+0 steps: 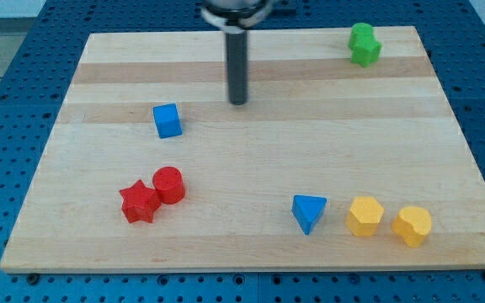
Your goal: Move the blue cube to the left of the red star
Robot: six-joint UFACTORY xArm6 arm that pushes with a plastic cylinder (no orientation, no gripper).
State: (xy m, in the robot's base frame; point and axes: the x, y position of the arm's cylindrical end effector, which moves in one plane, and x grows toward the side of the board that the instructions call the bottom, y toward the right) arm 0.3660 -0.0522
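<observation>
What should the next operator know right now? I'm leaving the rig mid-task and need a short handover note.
My tip is moving low over the board, to the view's right of the blue cube, apart from it.
The red star lies toward the view's bottom left, touching the red cylinder.
Done: nothing visible; the cube sits above the star, slightly to its right.
Left: push the cube down the view and round to the star's left side.

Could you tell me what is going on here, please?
A robot arm's dark rod is working over a wooden board of small blocks. My tip is moving, to the view's right of the blue cube, not touching it. The red star sits lower down, beside a red cylinder.
</observation>
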